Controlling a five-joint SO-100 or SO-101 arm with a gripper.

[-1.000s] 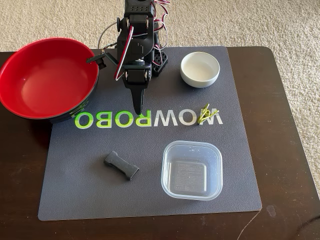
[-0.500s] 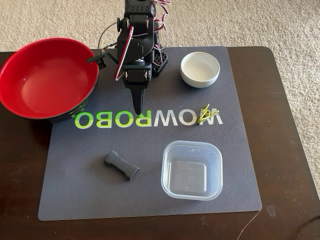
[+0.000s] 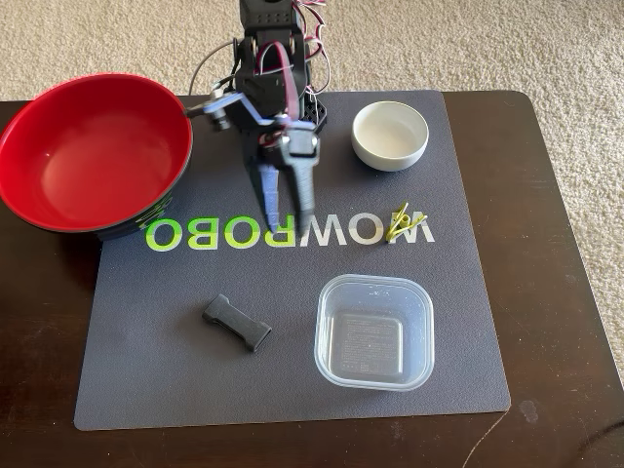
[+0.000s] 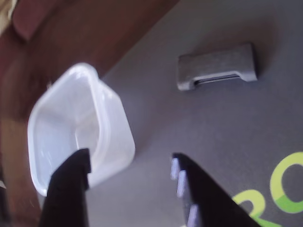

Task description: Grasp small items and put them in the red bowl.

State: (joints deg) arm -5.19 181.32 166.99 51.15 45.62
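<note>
My gripper (image 3: pixel 291 232) hangs open and empty above the green lettering in the middle of the mat; the wrist view (image 4: pixel 130 161) shows its two fingers apart. The red bowl (image 3: pixel 97 156), glossy red inside and black outside, sits at the far left and looks empty. The small white bowl (image 3: pixel 390 135) is at the back right. The yellow-green clip (image 3: pixel 403 226) lies right of the gripper. The black bone-shaped piece (image 3: pixel 236 323) lies in front of the gripper and also shows in the wrist view (image 4: pixel 217 67). The clear square container (image 3: pixel 374 331) stands front right and shows in the wrist view (image 4: pixel 75 127).
All items except the red bowl rest on a dark grey mat (image 3: pixel 146 370) with green lettering; the bowl overlaps its left edge. The mat lies on a dark wooden table (image 3: pixel 556 292). The arm's base stands at the back centre. Beige carpet surrounds the table.
</note>
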